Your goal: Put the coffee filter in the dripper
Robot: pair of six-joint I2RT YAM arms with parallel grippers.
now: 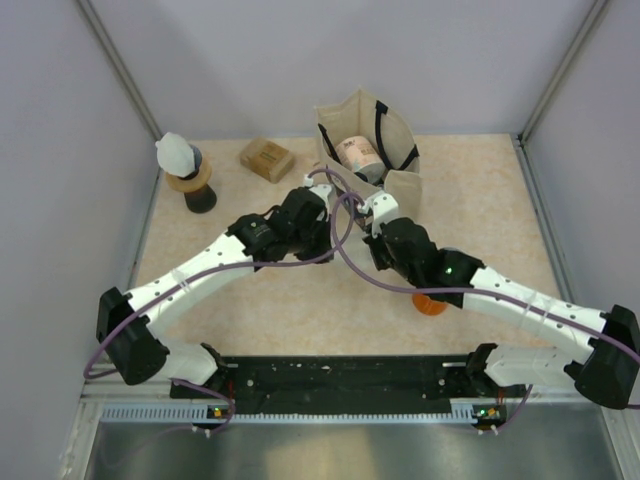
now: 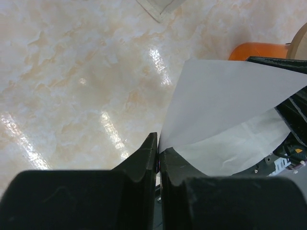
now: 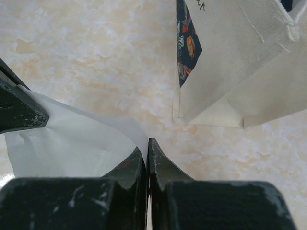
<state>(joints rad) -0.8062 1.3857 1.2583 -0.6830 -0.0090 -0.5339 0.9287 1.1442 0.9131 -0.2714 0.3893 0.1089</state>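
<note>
A white paper coffee filter [image 2: 225, 105] hangs in the air between my two grippers above the table; it also shows in the right wrist view [image 3: 72, 139]. My left gripper [image 2: 158, 148] is shut on one edge of it. My right gripper [image 3: 147, 148] is shut on the opposite edge. In the top view both grippers meet mid-table, left [image 1: 335, 215] and right [image 1: 372, 215], and they partly hide the filter. The orange dripper [image 1: 430, 303] sits on the table, partly hidden under my right arm. It also shows in the left wrist view [image 2: 259, 50], beyond the filter.
A cream tote bag [image 1: 365, 140] holding a cup stands just behind the grippers; its side shows in the upper right of the right wrist view [image 3: 240, 72]. A brown box [image 1: 267, 158] and a black stand with a white top [image 1: 187, 172] are at the back left. Walls enclose the table.
</note>
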